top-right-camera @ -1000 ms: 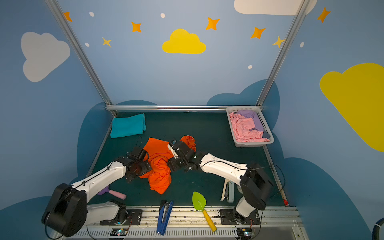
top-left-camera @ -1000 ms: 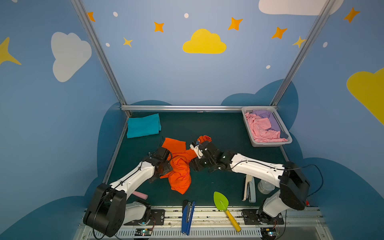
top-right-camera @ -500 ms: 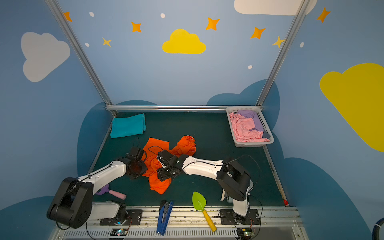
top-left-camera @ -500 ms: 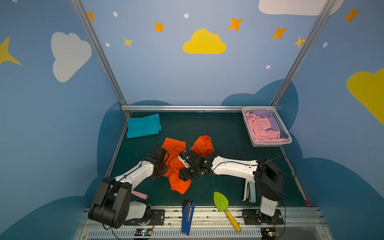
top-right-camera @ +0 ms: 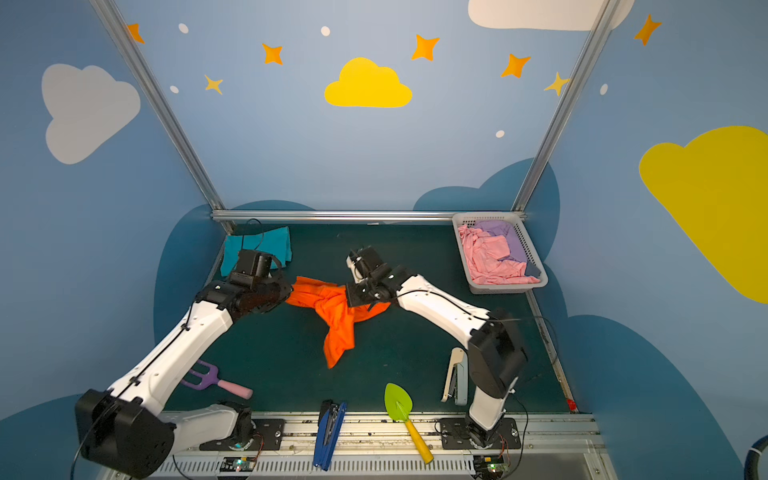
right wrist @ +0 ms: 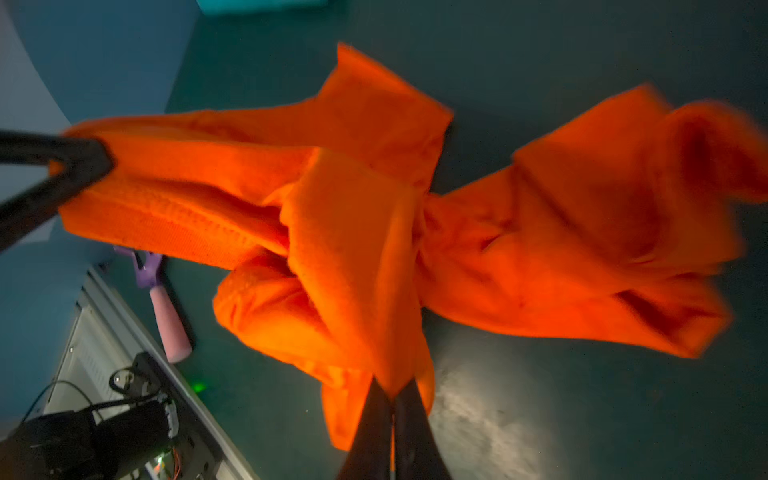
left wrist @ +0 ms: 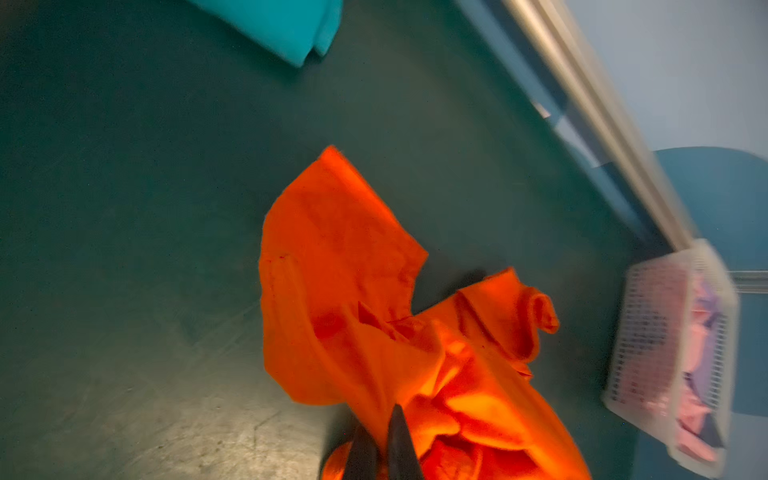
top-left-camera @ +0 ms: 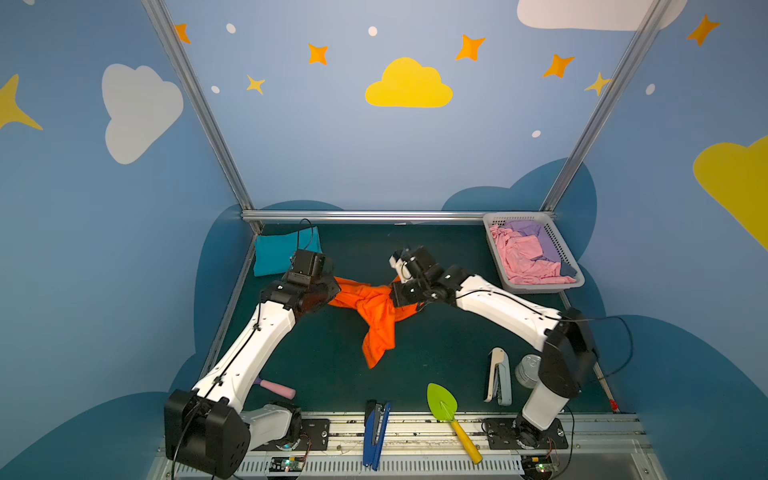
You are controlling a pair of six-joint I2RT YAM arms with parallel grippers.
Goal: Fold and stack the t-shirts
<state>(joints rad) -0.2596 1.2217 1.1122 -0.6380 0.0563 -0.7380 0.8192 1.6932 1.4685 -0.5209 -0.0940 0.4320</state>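
My left gripper (top-left-camera: 332, 292) is pinched tight on one bunched edge of the orange t-shirt (top-left-camera: 376, 316). My right gripper (top-left-camera: 397, 291) is closed just as narrowly on another bunched part of it. In both top views the cloth spans the gap between my two wrists over the middle of the green table (top-left-camera: 436, 345), and a long flap trails toward the near edge. I cannot tell whether its tip touches the mat.

In my left wrist view the dark fingertips (left wrist: 395, 419) meet on an orange fold. In my right wrist view the fingertips (right wrist: 376, 399) close on a hanging strip, and my left gripper (right wrist: 83, 162) shows clamped on the far end of the same shirt.

The teal t-shirt (top-left-camera: 274, 253) lies folded in the far left corner, well apart. The white basket (top-left-camera: 519, 216) of pink and purple cloth stands far right. Both wrist views are smeared, so I cannot read any neck label or print on the orange cloth.
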